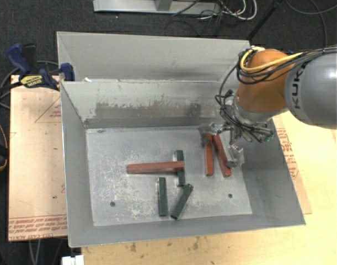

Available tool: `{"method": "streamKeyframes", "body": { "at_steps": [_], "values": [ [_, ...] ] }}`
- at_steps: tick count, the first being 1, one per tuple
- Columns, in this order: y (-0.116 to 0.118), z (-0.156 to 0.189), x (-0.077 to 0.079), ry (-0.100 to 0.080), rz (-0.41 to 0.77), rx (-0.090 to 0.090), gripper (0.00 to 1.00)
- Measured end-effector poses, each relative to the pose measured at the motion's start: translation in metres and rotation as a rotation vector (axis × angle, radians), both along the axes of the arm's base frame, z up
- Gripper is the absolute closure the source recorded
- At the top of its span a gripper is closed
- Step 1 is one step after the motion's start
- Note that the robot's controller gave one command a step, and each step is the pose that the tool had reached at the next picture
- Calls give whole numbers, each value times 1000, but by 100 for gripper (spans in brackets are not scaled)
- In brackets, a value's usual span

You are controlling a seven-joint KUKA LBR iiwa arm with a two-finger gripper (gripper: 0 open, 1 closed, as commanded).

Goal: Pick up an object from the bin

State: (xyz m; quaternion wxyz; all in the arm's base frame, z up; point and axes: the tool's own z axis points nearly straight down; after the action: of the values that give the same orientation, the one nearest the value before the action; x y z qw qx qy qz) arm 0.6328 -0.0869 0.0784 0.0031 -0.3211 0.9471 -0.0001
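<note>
The grey metal bin [157,59] sat on light wooden boards [25,15], with loose cables [234,4] trailing beyond its rim at 12 o'clock. Its flat bottom [118,148] was scuffed and scratched bare metal, ringed by sloping walls. The arm came in from 3 o'clock, its orange cover [262,87] above the bin's right wall. The gripper [226,145] hung low at 3 o'clock on the floor, right over a pair of red-brown sticks [209,162] lying side by side and nearly touching. Whether it was wide, narrow or gripping could not be told. Near the centre lay a longer red-brown bar [151,169], with three dark green bars [162,197] around its right end toward 6 o'clock.
</note>
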Motion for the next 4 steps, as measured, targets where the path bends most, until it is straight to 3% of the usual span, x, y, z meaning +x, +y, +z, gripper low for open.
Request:
{"method": "streamKeyframes", "body": {
  "at_steps": [1,2,3,4],
  "values": [
    [18,-7,10,2,702,-3,0],
    [18,-3,12,-1,701,-3,100],
    [19,-7,10,-1,702,-2,0],
    [16,-4,12,-2,701,-7,100]
  ]
}}
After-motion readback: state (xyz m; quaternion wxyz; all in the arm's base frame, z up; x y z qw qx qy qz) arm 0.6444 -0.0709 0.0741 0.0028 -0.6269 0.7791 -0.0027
